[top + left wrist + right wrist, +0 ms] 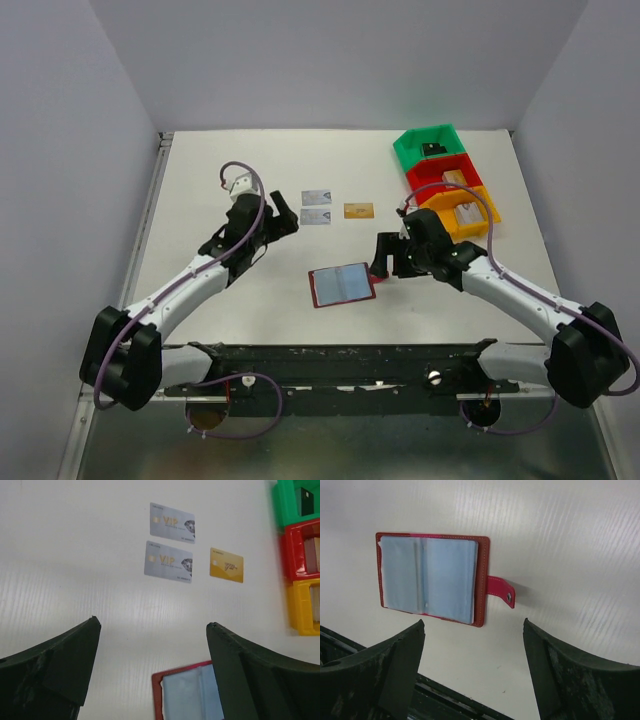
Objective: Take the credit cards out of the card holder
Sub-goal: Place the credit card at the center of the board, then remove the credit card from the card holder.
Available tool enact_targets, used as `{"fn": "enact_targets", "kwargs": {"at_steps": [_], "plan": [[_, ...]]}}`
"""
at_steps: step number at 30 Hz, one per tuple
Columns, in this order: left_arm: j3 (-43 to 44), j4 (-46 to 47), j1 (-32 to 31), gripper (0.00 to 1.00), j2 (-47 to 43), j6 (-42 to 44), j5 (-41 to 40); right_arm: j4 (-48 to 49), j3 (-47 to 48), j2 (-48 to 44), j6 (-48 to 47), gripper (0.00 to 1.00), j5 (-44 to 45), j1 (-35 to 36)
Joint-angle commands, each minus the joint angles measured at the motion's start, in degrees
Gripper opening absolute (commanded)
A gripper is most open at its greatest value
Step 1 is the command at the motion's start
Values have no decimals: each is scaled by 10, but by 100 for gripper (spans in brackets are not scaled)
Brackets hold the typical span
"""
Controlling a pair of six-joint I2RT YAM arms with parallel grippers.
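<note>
Two-armed job: hold down open wallet (427,577), flat on near counter (260,320), by its snap tab (501,591) using spread, empty right pincer (473,623); probe blue pockets, no card visible inside. Return spread, empty left pincer (152,623) from silver cards (168,561) and gold card (226,565) farther out.

Card holder (182,692), lower part beyond left wrist view's bottom edge
</note>
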Motion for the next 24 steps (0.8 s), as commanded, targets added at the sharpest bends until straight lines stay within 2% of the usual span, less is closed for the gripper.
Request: {"fn": "enact_targets", "kwargs": {"at_steps": [1,3,7,11,16,20,24], "plan": [[-117,81,7,99,-78,-22,107,28,-23,24,21,81,-20,-12],[-164,135,1,97,-107,-24,162,34,-28,41,21,74,-24,-17],[-191,135,-21,90,-102,-19,200,52,-36,83,31,61,-32,-26],[-222,172,-33,81,-77,-28,236,65,-33,114,36,59,-38,-32],[-211,165,-41,68,-58,-9,261,75,-24,151,37,54,-33,-35],[-193,159,-54,57,-47,7,272,79,-17,171,34,38,-28,-36],[-166,136,-65,53,-28,27,279,83,-18,178,28,18,-25,-37]]}}
